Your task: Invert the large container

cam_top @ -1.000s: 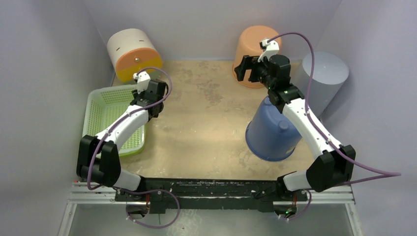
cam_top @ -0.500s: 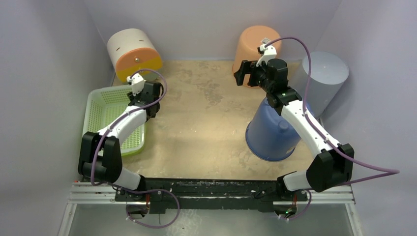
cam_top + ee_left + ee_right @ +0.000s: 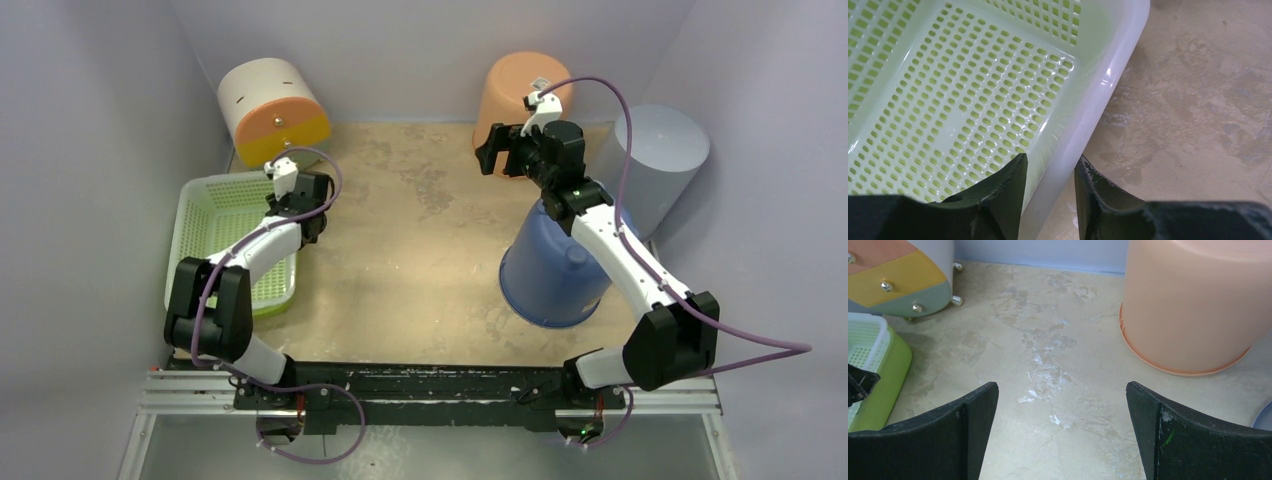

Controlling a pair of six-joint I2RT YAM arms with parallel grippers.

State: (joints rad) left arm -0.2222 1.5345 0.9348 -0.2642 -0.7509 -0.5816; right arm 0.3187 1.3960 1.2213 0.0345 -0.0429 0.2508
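Note:
A light green perforated basket (image 3: 200,188) lies open side up at the left of the table. My left gripper (image 3: 303,218) is at its right rim. In the left wrist view the jaws (image 3: 1050,162) straddle the basket's white-green rim (image 3: 1108,85), one finger inside and one outside, closing on it. My right gripper (image 3: 497,150) hangs open and empty above the table in front of an orange bucket (image 3: 515,85). In the right wrist view its fingers (image 3: 1062,385) are wide apart over bare table.
The orange bucket (image 3: 1193,300) and a blue bucket (image 3: 545,275) stand upside down at the right. A grey cylinder (image 3: 665,150) stands at the far right. A white, orange and yellow container (image 3: 270,105) lies on its side at the back left.
My left arm has drawn in towards the basket and its wrist has settled over the right rim. My right gripper sank slightly, then held still.

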